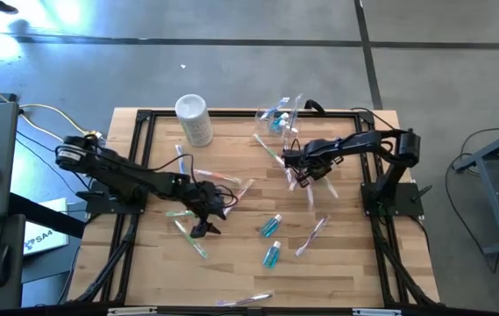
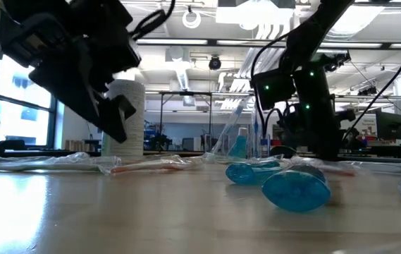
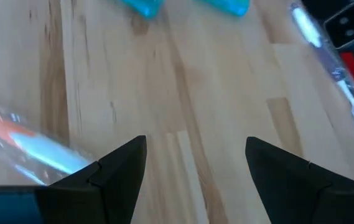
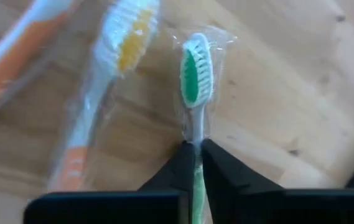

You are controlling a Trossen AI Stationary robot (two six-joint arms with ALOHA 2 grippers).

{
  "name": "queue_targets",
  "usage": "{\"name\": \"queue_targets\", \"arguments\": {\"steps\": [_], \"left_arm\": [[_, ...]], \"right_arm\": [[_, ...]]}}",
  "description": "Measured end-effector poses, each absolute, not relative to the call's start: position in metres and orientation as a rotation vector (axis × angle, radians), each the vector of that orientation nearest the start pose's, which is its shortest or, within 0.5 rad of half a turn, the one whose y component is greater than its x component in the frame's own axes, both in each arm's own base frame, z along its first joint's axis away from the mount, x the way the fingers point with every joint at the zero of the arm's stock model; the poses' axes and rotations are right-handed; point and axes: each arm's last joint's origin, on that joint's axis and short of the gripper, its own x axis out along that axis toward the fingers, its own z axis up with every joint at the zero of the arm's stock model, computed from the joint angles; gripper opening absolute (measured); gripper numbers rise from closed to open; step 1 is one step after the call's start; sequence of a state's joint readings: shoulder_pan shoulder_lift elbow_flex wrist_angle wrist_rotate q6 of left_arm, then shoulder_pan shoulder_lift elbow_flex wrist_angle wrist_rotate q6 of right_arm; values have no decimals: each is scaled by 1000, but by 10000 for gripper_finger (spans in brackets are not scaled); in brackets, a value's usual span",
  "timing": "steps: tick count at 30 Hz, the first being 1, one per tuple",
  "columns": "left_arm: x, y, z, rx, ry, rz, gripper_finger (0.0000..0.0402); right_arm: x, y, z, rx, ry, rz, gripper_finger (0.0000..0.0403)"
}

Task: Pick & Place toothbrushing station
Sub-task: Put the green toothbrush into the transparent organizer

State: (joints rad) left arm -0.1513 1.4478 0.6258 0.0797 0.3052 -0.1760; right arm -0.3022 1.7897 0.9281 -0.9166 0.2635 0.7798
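Right gripper [image 4: 194,163] near counter [image 1: 231,263] centre: fingers clamped on a wrapped green toothbrush [image 4: 196,78]. Toothbrushing station [image 1: 280,115] stands at 12 o'clock of it, near the far edge. Left gripper [image 3: 195,171] at 9 o'clock, fingers spread, empty.

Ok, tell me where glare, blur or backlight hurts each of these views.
High view: a bright glare streak crosses the floor above the wooden table. Low view: bright windows backlight the left gripper into a silhouette, and the blue mouthwash bottle looks soft. Left wrist view: the wrapped orange toothbrush is smeared. Right wrist view: the green-bristled wrapped toothbrush is sharp; its orange neighbour blurs.
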Motion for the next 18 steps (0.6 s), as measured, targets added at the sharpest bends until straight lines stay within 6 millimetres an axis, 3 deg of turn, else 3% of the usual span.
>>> {"name": "queue_targets", "arguments": {"steps": [8,13,18], "left_arm": [[272,-50,144,-266,831,-357,269],[273,-51,144,-259,815,-371,269],[275,-51,145,-256,794,-374,269]], "right_arm": [[239,-83,132,501,1585,-1111,3],[232,-77,164,445,1461,-1128,2],[224,-70,209,337,1177,-1157,2]]}}
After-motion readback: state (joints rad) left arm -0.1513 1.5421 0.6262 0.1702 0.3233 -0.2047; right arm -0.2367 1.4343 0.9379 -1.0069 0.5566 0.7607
